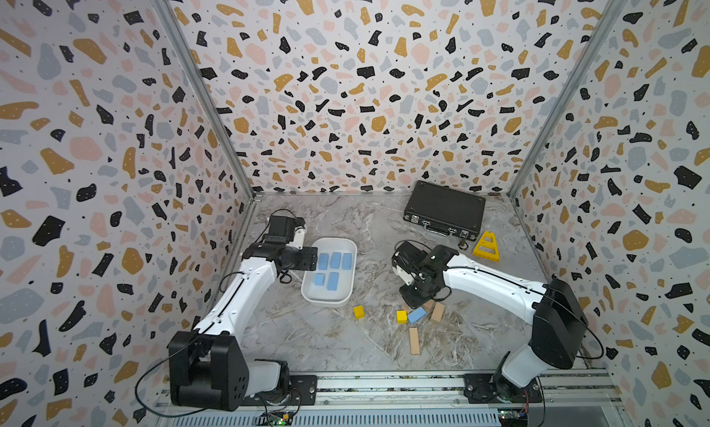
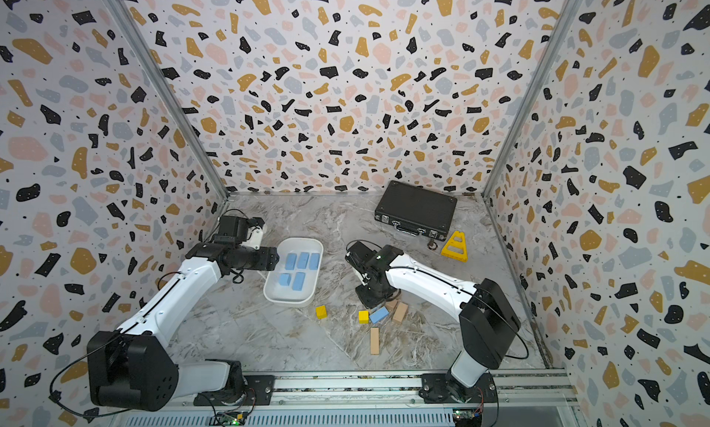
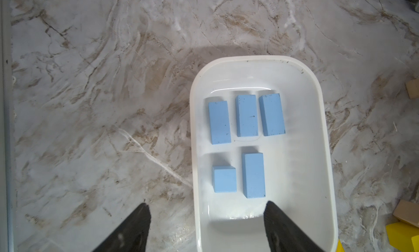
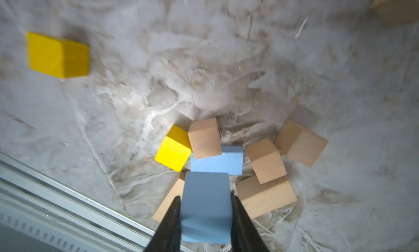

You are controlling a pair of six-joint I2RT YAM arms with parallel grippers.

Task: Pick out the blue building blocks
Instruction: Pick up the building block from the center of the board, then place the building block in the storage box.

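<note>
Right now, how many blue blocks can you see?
7. Five blue blocks lie in the white tray, one is held in the right gripper, and one rests on the table among the wooden blocks. More might hide under the right arm.

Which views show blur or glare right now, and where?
Right wrist view: motion blur, worst on the far yellow cube; the blue block between the jaws is crisp. Left wrist view: sharp, with specular streaks on the floor of the white tray. Both top views: evenly lit, in focus, wide-angle splay toward the corners.
</note>
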